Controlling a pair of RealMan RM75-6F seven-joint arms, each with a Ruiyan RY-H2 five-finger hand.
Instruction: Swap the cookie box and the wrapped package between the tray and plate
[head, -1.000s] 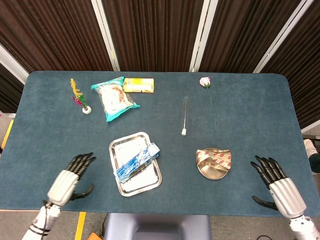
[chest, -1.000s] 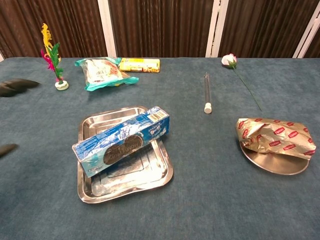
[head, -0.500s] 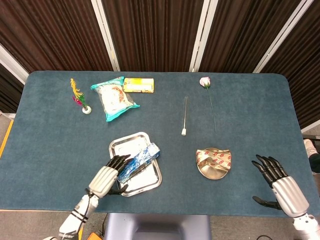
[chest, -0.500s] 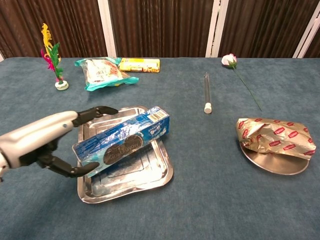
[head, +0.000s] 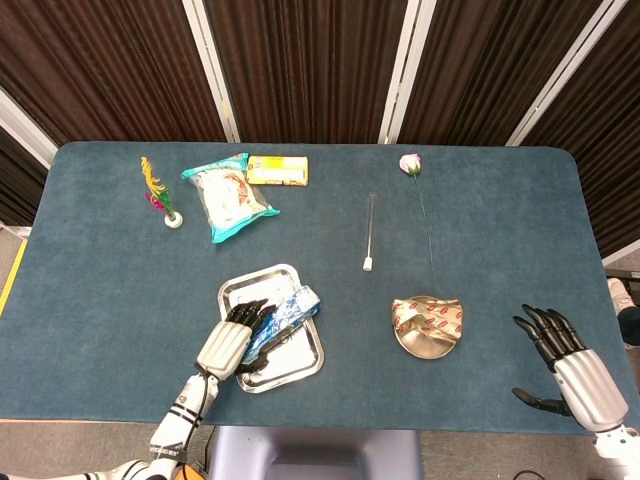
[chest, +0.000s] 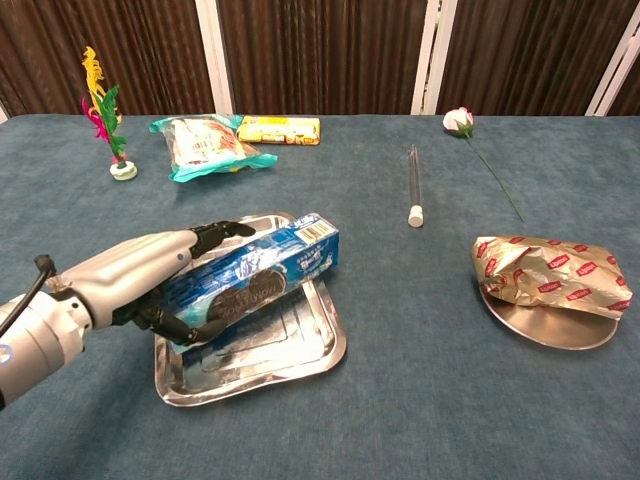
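At the left, the left hand (chest: 150, 275) wraps the near end of the cookie box (chest: 262, 277), fingers along the far side and thumb along the near side, though whether the grip is firm cannot be told. The box lies slantwise in the tray (chest: 300, 365), its far end propped on the rim. To do this step well, the hand should probably close squarely around the box's narrow sides and lift straight up so the thin tray is not dragged along. Further right, the wrapped package (chest: 552, 273) sits on the plate (chest: 540, 328), and the right hand (head: 565, 360) hovers spread and empty, well apart from it.
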